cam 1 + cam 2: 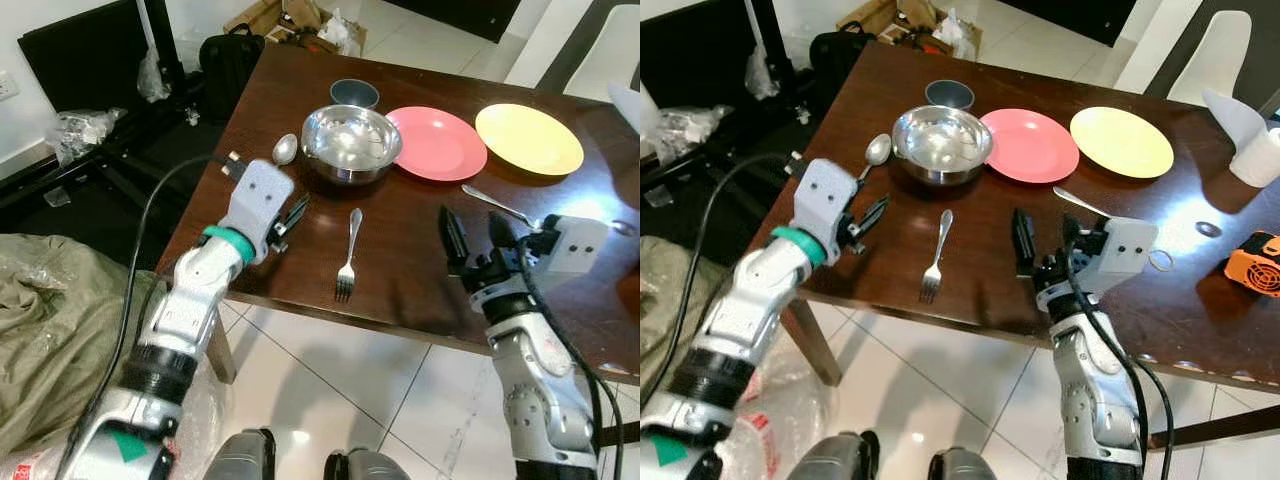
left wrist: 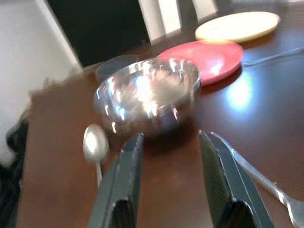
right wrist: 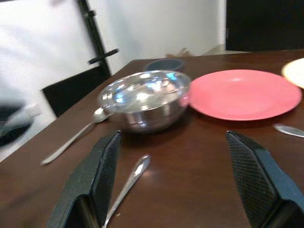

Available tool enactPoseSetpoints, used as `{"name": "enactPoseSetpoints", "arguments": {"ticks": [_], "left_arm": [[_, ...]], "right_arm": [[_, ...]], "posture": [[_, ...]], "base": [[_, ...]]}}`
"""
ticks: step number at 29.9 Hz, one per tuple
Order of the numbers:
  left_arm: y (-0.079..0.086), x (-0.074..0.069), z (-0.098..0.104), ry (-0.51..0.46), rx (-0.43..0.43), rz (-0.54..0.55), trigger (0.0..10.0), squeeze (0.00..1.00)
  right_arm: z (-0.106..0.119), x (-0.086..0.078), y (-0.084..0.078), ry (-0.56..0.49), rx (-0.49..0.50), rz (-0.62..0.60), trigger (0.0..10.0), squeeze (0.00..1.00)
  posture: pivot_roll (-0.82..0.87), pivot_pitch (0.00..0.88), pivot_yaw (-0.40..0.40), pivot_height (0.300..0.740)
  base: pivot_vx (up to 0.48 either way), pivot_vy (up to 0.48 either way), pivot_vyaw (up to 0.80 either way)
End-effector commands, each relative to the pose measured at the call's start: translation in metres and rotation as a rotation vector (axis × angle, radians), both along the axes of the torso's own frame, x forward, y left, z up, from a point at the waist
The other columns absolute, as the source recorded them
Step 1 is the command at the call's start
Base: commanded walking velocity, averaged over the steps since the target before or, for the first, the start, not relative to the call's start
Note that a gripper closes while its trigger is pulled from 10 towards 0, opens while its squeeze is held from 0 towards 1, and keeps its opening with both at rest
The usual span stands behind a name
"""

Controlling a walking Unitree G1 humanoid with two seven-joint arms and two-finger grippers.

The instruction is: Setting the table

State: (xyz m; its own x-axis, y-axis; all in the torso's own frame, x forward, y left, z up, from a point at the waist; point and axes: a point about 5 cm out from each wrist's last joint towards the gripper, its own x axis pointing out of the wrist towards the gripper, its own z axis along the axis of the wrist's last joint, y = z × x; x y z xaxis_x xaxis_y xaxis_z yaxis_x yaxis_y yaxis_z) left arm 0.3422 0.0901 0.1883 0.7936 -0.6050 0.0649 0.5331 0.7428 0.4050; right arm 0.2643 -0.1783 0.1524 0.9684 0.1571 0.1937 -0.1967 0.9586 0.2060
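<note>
Fork [image 1: 347, 258] is lying flat near table [image 1: 300, 110] front edge, btwn both grippers; left gripper [image 1: 292, 217] & right gripper [image 1: 472, 236] are hovering w/ fingers spread, empty. It's thin, stiff, slippery steel – you're best pinching mid-handle

Right gripper [image 3: 173, 178] open above table [image 3: 190, 190]; fork [image 3: 127, 183], steel bowl [image 3: 142, 99], pink plate [image 3: 242, 92] ahead.
</note>
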Motion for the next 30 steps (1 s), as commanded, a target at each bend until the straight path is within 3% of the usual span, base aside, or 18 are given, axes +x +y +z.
{"name": "enactPoseSetpoints", "arguments": {"ticks": [1, 3, 6, 8, 13, 14, 19, 23, 26, 27, 30], "left_arm": [[-0.007, -0.003, -0.003, 0.021, 0.036, -0.043, 10.0, 0.00], [-0.012, 0.000, 0.003, -0.012, 0.062, -0.044, 10.0, 0.00], [-0.019, 0.013, 0.012, -0.020, 0.105, 0.009, 10.0, 0.00], [-0.022, 0.013, 0.014, -0.018, 0.145, -0.018, 10.0, 0.00], [-0.016, 0.009, 0.003, 0.037, 0.221, -0.040, 10.0, 0.00], [-0.010, 0.009, -0.006, 0.084, 0.267, -0.025, 10.0, 0.00], [-0.006, 0.012, -0.009, 0.102, 0.271, 0.019, 10.0, 0.00], [0.013, 0.025, -0.007, 0.129, 0.236, 0.157, 10.0, 0.00], [0.041, 0.031, 0.001, 0.118, 0.259, 0.228, 10.0, 0.00], [0.041, 0.031, 0.001, 0.118, 0.259, 0.228, 10.0, 0.00], [0.067, 0.032, 0.005, 0.118, 0.295, 0.289, 10.0, 0.00]], "right_arm": [[0.000, -0.002, 0.001, 0.009, -0.026, 0.018, 10.0, 0.00], [0.000, -0.003, 0.008, 0.014, -0.035, 0.073, 10.0, 0.00], [-0.008, -0.002, 0.041, 0.079, -0.074, 0.263, 10.0, 0.00], [-0.018, 0.005, 0.050, 0.159, -0.049, 0.270, 10.0, 0.00], [-0.028, 0.022, 0.048, 0.210, -0.132, 0.223, 10.0, 0.00], [-0.024, 0.035, 0.041, 0.200, -0.159, 0.166, 10.0, 0.00], [-0.018, 0.047, 0.034, 0.194, -0.168, 0.113, 10.0, 0.00], [-0.007, 0.068, 0.030, 0.208, -0.134, 0.078, 10.0, 0.00], [-0.001, 0.072, 0.048, 0.210, -0.059, 0.201, 10.0, 0.00], [-0.001, 0.072, 0.048, 0.210, -0.059, 0.201, 10.0, 0.00], [-0.001, 0.070, 0.066, 0.231, -0.048, 0.308, 10.0, 0.00]], "posture": [[0.04, 0.030, 0.011, 0.740], [0.04, 0.036, 0.019, 0.740], [0.03, 0.049, 0.037, 0.740], [0.04, 0.056, 0.038, 0.740], [0.06, 0.068, 0.045, 0.740], [0.06, 0.075, 0.046, 0.740], [0.06, 0.081, 0.049, 0.740], [0.07, 0.093, 0.044, 0.740], [0.09, 0.099, 0.037, 0.740], [0.09, 0.099, 0.037, 0.740], [0.10, 0.104, 0.030, 0.740]], "base": [[0.000, 0.000, 0.00], [0.000, 0.000, 0.00], [0.000, 0.000, 0.00], [0.000, 0.000, 0.00], [0.000, 0.000, 0.00], [0.000, 0.000, 0.00], [0.000, 0.000, 0.00], [0.000, 0.000, 0.00], [0.000, 0.000, 0.00], [0.000, 0.000, 0.00], [0.000, 0.000, 0.00]]}}
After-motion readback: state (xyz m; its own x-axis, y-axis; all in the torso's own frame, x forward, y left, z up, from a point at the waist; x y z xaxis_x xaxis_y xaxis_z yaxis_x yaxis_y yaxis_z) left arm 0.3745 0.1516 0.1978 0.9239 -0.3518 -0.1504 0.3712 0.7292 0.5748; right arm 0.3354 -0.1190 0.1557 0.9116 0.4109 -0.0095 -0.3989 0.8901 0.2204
